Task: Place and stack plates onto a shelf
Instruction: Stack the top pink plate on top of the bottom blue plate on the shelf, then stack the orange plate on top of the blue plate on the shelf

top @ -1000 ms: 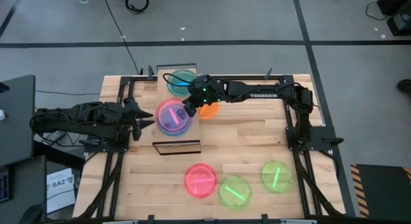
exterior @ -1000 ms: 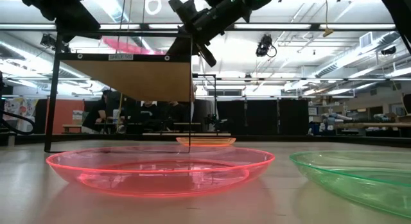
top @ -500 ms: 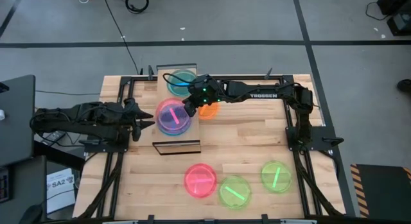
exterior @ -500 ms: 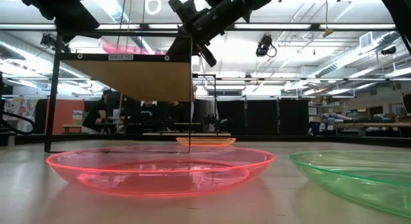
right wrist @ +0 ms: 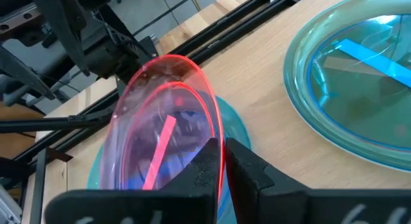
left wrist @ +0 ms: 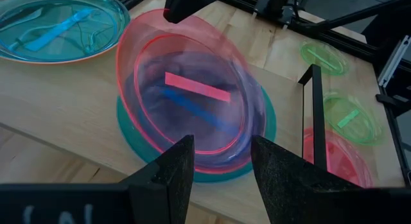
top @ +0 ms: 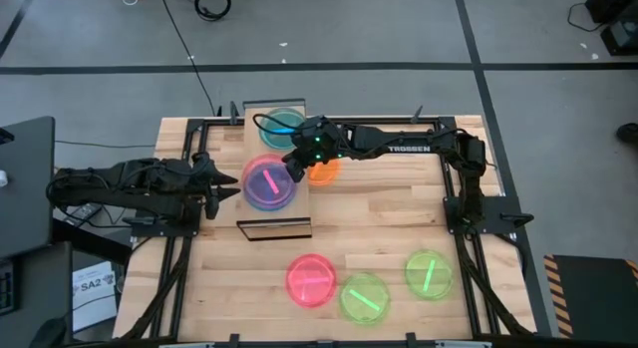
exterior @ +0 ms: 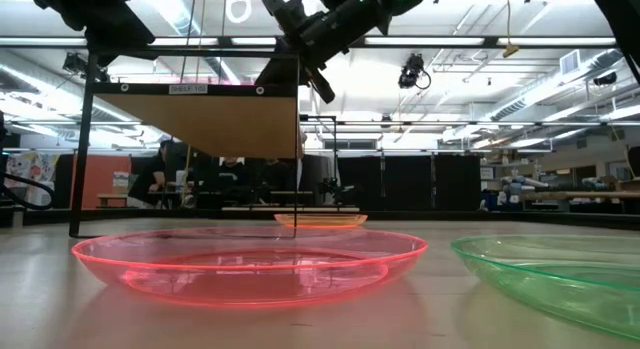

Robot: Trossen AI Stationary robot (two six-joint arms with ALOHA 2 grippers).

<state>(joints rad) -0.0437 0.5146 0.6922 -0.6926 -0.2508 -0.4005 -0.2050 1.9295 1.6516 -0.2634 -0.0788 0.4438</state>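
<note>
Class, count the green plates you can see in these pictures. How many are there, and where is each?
2. One green plate lies on the tabletop beside the pink plate; the other green plate lies farther toward the right arm's side. None shows on the shelf; stacked plates could hide more.

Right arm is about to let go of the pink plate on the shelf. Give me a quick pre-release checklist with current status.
1. Right gripper pinching the pink plate rim: ok.
2. Pink plate over the teal plate on the shelf: ok.
3. Pink plate lying flat: not ok, tilted.
4. Left gripper open, clear of the stack: ok.
5. Second teal plate untouched on shelf: ok.
6. Orange plate clear below: cannot tell.
</note>
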